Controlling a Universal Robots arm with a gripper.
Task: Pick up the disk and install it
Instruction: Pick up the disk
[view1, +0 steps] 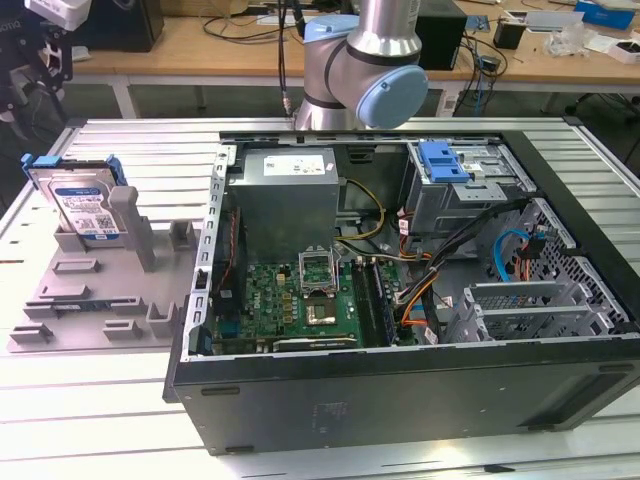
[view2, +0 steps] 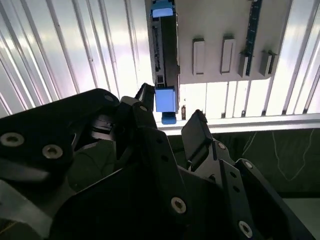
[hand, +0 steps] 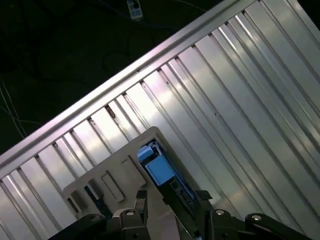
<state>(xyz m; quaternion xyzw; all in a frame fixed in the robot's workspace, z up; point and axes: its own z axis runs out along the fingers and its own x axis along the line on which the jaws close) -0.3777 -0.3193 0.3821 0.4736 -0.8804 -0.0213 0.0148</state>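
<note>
The disk (view1: 83, 205) stands on edge in a slot at the far end of the grey tray (view1: 95, 305), at the exterior view's left, its white-and-blue label facing the camera and a blue frame around its edges. My gripper (view1: 24, 88) hangs dark above and just behind it. In both wrist views I look down on the disk's thin top edge (view2: 165, 55) (hand: 161, 171) with its blue end pieces. The gripper (view2: 171, 114) (hand: 171, 201) is open, one black finger on each side of the disk's line and nothing held.
An open computer case (view1: 560, 225) fills the table's middle and right, with a motherboard (view1: 290, 295), a power supply (view1: 285, 190) and a drive cage with a blue latch (view1: 445, 160). The ribbed metal table's edge (view2: 240, 120) runs close along the tray's left side. The arm's base (view1: 365, 70) stands behind the case.
</note>
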